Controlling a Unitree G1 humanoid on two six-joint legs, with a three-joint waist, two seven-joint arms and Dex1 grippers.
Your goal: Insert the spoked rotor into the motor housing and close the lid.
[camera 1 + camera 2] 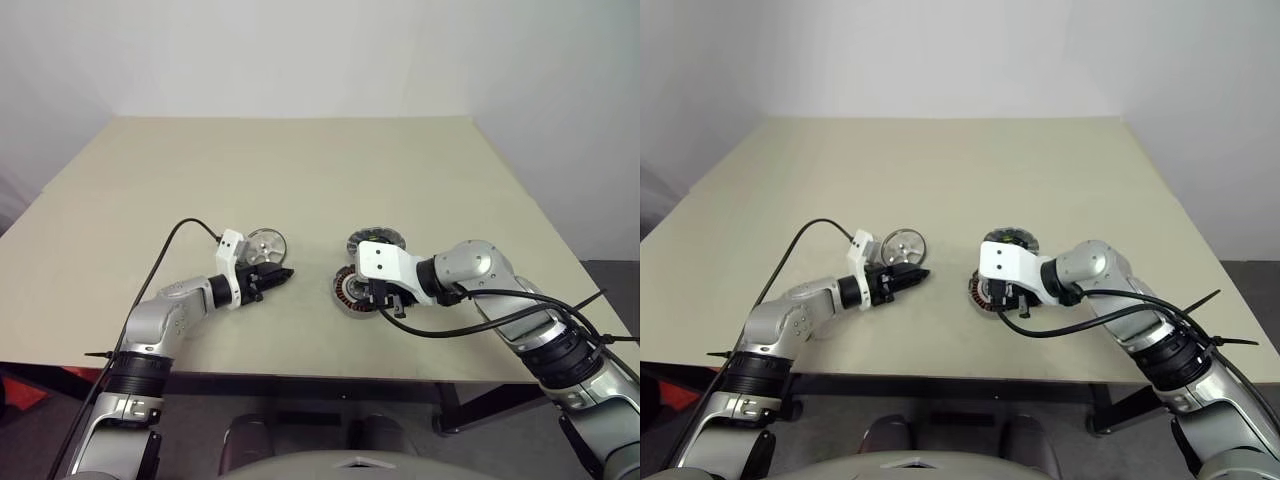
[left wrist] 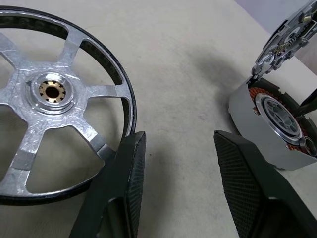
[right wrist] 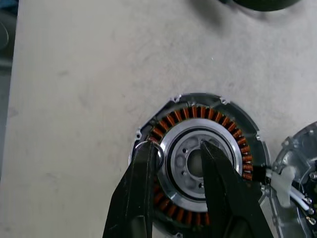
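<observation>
Beige table (image 1: 300, 180): spoked rotor (image 1: 266, 243) flat beside left hand (image 1: 276, 277), fingers apart, empty. Right hand (image 3: 176, 163) pinches motor housing (image 3: 198, 163) ring beside lid (image 1: 375, 240). Risk: housing slipping, tilting.

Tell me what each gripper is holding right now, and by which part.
Left gripper: nothing, jaws open beside the spoked rotor. Right gripper: fingers straddle the motor housing winding ring; a firm grip cannot be told.
</observation>
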